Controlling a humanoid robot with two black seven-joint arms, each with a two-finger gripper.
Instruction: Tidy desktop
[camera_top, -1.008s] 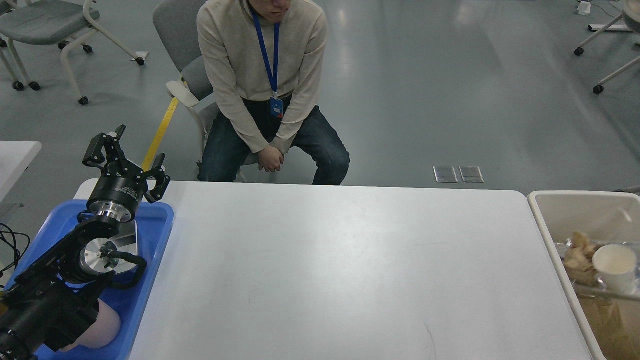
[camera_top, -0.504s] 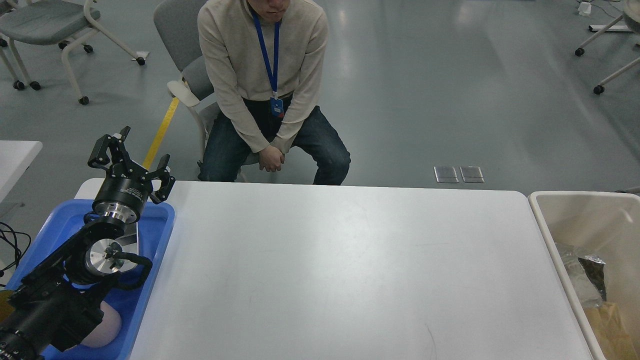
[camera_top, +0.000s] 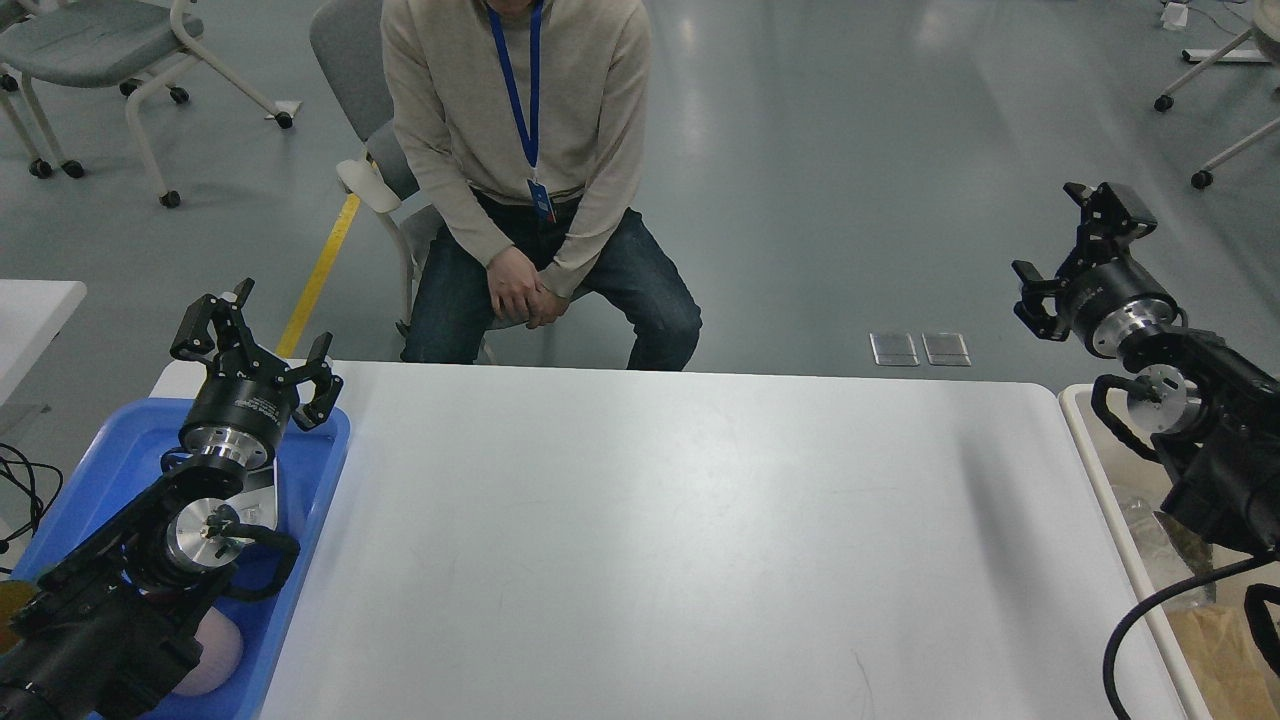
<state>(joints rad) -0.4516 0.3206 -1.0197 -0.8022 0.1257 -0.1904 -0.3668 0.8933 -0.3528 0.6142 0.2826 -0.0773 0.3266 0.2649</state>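
Note:
The desktop (camera_top: 680, 530) is a wide white-grey tabletop with rounded corners, and nothing lies on its surface. My left gripper (camera_top: 255, 335) is open and empty, raised above the far end of the blue tray (camera_top: 315, 470) at the table's left. My right gripper (camera_top: 1075, 245) is open and empty, raised above the far right corner of the table, over the beige bin (camera_top: 1105, 490).
The blue tray holds a pinkish round object (camera_top: 212, 665) and a pale flat item (camera_top: 262, 490), mostly hidden by my left arm. The beige bin holds wrappers and brown paper (camera_top: 1205, 640). A seated person (camera_top: 520, 190) faces the table's far edge. Chairs stand on the floor behind.
My right arm has come into view at the right and now rises over the bin. My left gripper has shifted slightly down and stays open. The person has sat up a little.

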